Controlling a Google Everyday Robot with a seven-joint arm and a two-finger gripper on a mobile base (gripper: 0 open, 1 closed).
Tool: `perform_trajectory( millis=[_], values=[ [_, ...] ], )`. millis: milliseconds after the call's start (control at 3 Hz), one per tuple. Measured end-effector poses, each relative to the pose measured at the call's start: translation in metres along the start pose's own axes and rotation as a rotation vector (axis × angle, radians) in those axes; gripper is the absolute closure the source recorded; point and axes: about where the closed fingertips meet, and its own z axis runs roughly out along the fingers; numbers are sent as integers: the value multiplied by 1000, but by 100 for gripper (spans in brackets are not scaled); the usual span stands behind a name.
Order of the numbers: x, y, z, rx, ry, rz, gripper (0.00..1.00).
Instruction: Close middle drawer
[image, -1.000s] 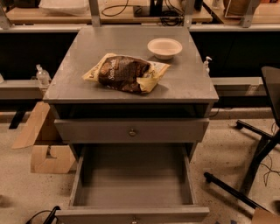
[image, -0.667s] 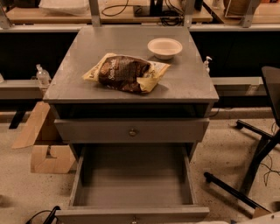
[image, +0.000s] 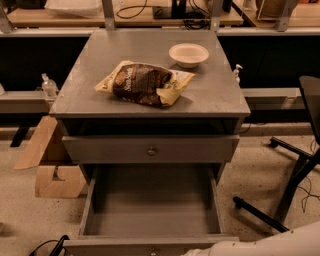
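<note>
The middle drawer (image: 150, 205) of the grey cabinet is pulled far out toward me. Its empty grey box shows from above. Its flat front (image: 125, 246) with the small round knob (image: 152, 251) lies at the bottom edge of the view. Above it, another drawer front (image: 150, 149) with a knob stands slightly out, with a dark gap over it. My white arm (image: 270, 241) enters from the bottom right. My gripper (image: 200, 251) is at its end, low at the frame edge, just right of the knob on the open drawer's front.
A chip bag (image: 142, 83) and a white bowl (image: 188, 54) lie on the cabinet top (image: 90, 85). Cardboard pieces (image: 47, 160) lean at the left. Black chair legs (image: 280, 190) stand at the right. A black cable (image: 50, 246) is at the bottom left.
My white arm has come into view from the bottom right and reached left along the open drawer's front. The drawers, bag and bowl have not moved.
</note>
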Motion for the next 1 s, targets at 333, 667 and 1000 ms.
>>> perform_trajectory(
  millis=[333,667,1000],
  values=[
    [25,-31,29,-10,-38,48,100],
    [37,-52,40,-1,-64,70,100],
    [36,-52,40,-1,-64,70,100]
  ],
)
